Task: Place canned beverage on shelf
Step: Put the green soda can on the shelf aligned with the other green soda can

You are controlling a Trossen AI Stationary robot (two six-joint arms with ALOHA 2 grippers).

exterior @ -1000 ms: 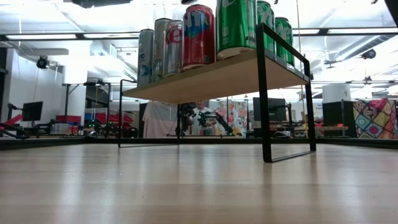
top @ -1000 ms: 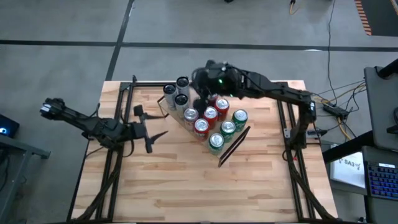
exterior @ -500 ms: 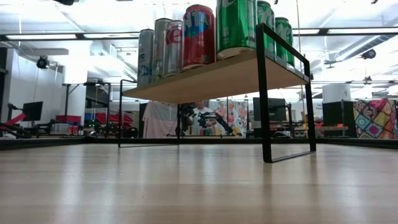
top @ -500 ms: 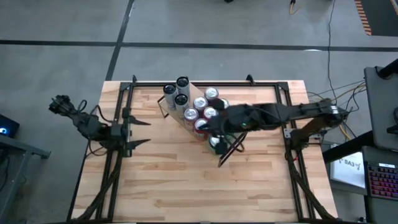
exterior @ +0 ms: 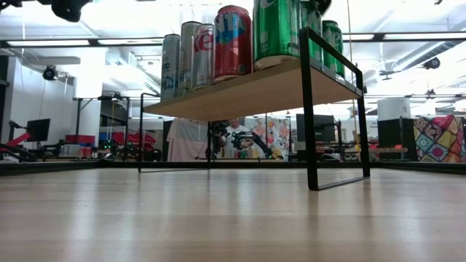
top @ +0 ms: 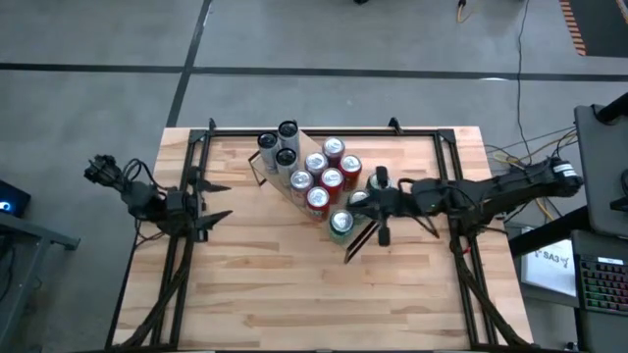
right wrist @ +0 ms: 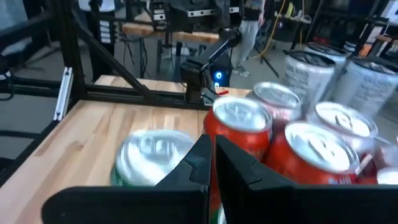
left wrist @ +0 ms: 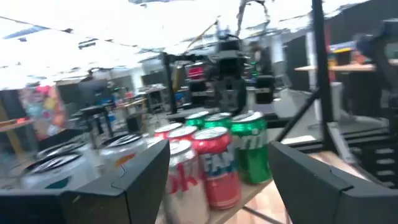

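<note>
Canned beverages (top: pixel 324 181) stand packed upright on the shelf (exterior: pixel 240 93) in the middle of the table (top: pixel 294 284): silver cans at its far-left end, red in the middle, green at the near-right end. Since a second ago the right gripper (top: pixel 378 206), fingers together and empty, has moved to above the green cans at the shelf's near-right end; the left gripper (top: pixel 218 201), fingers apart and empty, has retreated to the table's left rail.

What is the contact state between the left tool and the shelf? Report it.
Apart. The high view shows the left tool open near the table's left side, with a strip of bare tabletop between it and the shelf.
</note>
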